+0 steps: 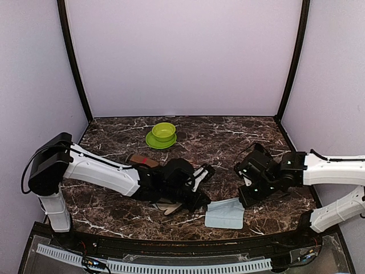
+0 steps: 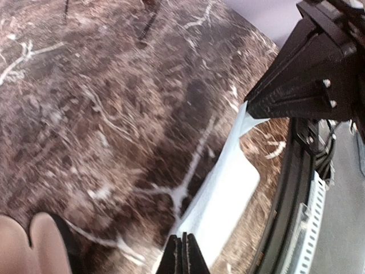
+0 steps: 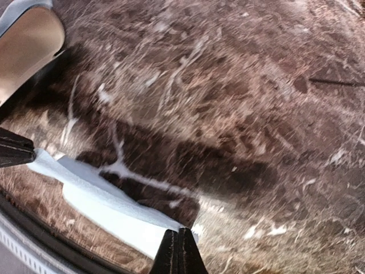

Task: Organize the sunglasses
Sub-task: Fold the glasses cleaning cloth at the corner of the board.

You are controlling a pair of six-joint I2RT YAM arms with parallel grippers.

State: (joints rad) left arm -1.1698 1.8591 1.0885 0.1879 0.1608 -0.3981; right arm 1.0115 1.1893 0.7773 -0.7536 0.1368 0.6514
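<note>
- Top view: left gripper point(image 1: 201, 200) and right gripper point(image 1: 246, 197) were seen clenched on the pale blue cloth by the table's point(image 1: 114, 214) near edge. Apparent black sunglasses point(image 1: 142, 161) were seen behind the right gripper, liable to be swept aside.
- Left wrist: collision with the right gripper was risked above the pale blue cloth point(image 2: 228, 194).
- Right wrist: no sunglasses were shown; the cloth could be snagged.

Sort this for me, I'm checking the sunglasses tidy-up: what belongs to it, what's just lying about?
Job: what look like black sunglasses, half-hidden beige case, perhaps the pale blue cloth.
Lying about: green bowl, green plate.
</note>
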